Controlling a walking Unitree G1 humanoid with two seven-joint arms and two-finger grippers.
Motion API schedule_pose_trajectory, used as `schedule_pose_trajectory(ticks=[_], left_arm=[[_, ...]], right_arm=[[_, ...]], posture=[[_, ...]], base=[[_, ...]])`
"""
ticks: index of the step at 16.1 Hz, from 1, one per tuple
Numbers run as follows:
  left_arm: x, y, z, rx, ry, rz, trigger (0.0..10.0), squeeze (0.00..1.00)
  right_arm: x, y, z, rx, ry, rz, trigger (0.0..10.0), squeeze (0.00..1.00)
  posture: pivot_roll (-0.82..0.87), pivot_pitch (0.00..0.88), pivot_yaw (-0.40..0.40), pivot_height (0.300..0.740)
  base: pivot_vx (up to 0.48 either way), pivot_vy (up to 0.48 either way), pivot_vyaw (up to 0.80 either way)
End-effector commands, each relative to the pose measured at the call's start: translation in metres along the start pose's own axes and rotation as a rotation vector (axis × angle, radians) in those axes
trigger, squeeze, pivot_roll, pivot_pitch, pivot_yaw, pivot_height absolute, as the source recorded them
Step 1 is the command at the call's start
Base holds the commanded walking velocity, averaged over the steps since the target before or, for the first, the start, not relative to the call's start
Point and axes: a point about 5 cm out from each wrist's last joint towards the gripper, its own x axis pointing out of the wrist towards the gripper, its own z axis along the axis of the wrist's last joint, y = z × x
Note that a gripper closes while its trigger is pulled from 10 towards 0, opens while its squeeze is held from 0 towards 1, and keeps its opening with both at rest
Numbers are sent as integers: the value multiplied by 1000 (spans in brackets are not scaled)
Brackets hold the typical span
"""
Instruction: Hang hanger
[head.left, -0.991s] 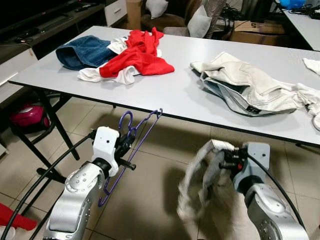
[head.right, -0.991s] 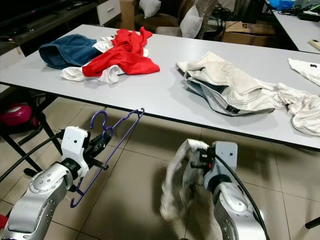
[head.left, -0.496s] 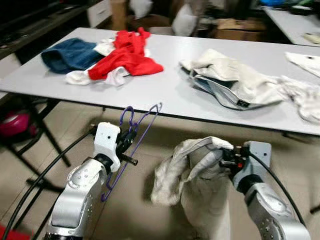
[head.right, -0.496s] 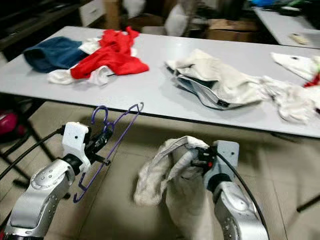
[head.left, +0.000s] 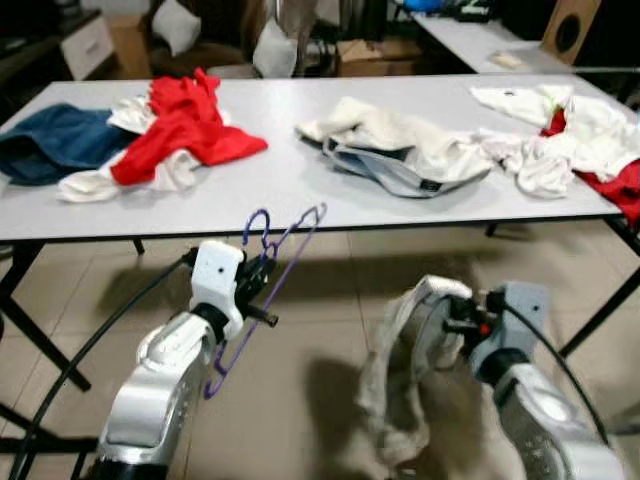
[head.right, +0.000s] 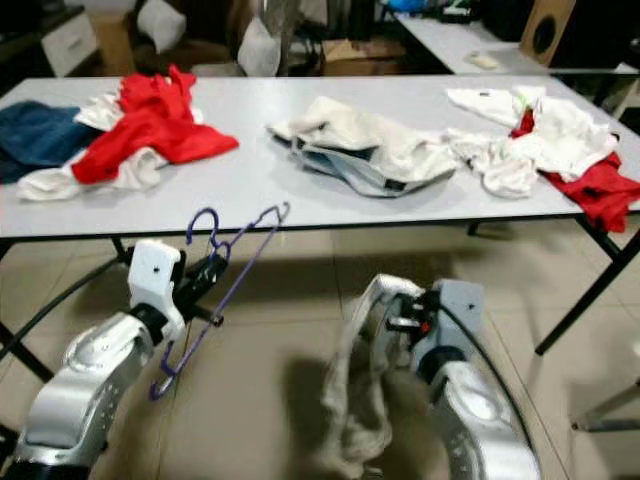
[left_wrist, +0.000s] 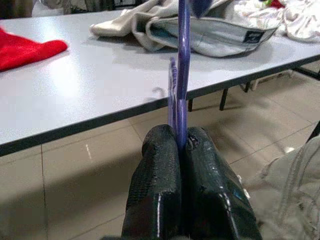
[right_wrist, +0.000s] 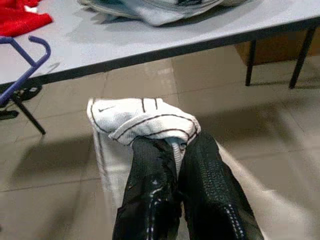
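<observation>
Left wrist view: the purple hanger (left_wrist: 180, 75) is seen pinched edge-on between the closed fingers of the left gripper (left_wrist: 181, 145), held in the air in front of the grey table (head.left: 300, 180) and below its edge. The hanger is judged light, thin and stiff, probably slick wire, so a grip on a straight bar near the hook, as held, should keep it from turning. A white garment (right_wrist: 142, 122) with dark stripes is clamped in the right gripper (right_wrist: 175, 150), hanging limp and soft towards the tiled floor (head.left: 300, 400). On the table lie a red garment (head.left: 185, 125), blue jeans (head.left: 45, 140) and pale trousers (head.left: 390, 150); no rail is seen.
</observation>
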Motion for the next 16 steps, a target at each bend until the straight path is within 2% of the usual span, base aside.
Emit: schedule_pose_trajectory(ticks=[1,13,16], left_arm=[[-1,4,1,0,-1,16,10000,0],[-1,5,2,-2,-9,27,10000,0],[1,8,9,-43,-51,63,10000,0]], right_arm=[[2,7,15,-9,-73,37,10000,0],[5,9,22,-16,-87,59,10000,0],[6,8,26,-5,-99,44,10000,0]], posture=[[-68,0,20,740],[-64,0,13,740],[-65,0,14,740]], base=[[0,345,0],[0,341,0],[0,86,0]])
